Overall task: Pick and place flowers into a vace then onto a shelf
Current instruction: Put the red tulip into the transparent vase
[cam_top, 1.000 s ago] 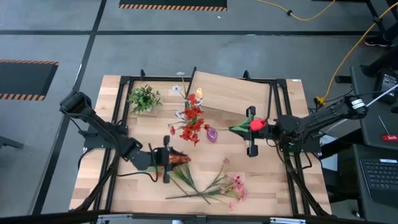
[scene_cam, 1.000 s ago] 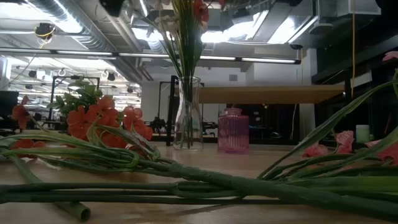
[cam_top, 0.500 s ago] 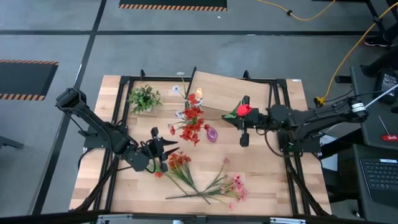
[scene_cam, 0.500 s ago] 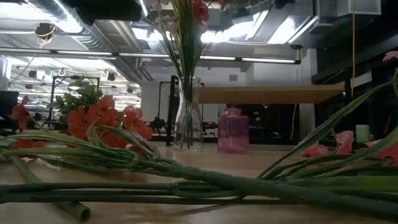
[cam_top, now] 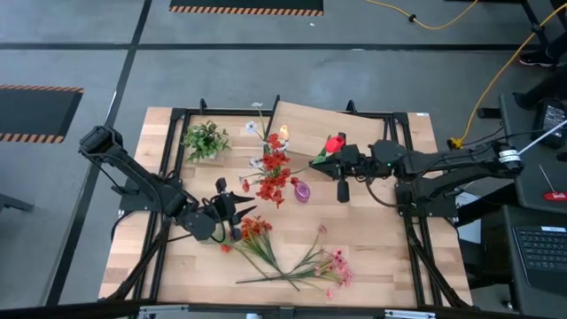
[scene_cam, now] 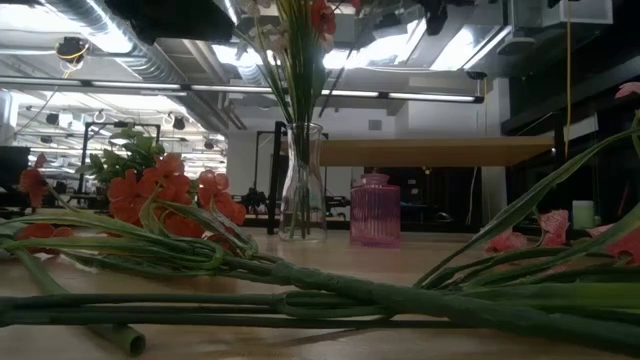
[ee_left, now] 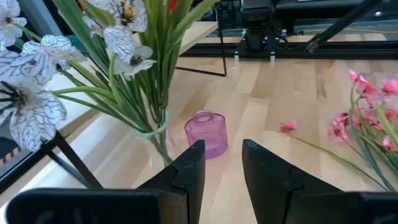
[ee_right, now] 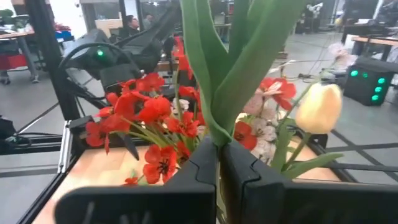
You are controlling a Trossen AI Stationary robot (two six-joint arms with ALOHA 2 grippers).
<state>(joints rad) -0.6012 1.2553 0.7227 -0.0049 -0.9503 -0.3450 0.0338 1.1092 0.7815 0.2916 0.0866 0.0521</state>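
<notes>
Over the shelf [cam_top: 330, 133], near its front edge, the right pincer [cam_top: 341, 165] is clamped on the green stalk of a red tulip [cam_top: 334, 143]; the right wrist view shows its two dark fingers [ee_right: 200, 168] pressed together around that stalk, with the leaves rising straight up between them. Just beyond it stands the glass vase [scene_cam: 302, 182], already holding a bunch of flowers [cam_top: 274, 174]: red blooms, white ones and a pale yellow bud [ee_right: 319, 107]. A small pink ribbed jar [cam_top: 303, 190] sits on the desk [cam_top: 390, 257] just beside the vase.

Left of centre, the left pincer [cam_top: 234, 211] hangs above the desk with its fingers [ee_left: 186, 172] a little apart and nothing between them. Just below it in the high view lies a loose stem with orange-red blooms [cam_top: 254, 229], its stalk running toward a second stem with pink blooms [cam_top: 335, 266] near the desk's front edge; the two stalks cross there. In the low view these stalks lie flat across the foreground.

A small green leafy tuft [cam_top: 205, 140] rests near the far left corner of the desk, well apart from both arms.
</notes>
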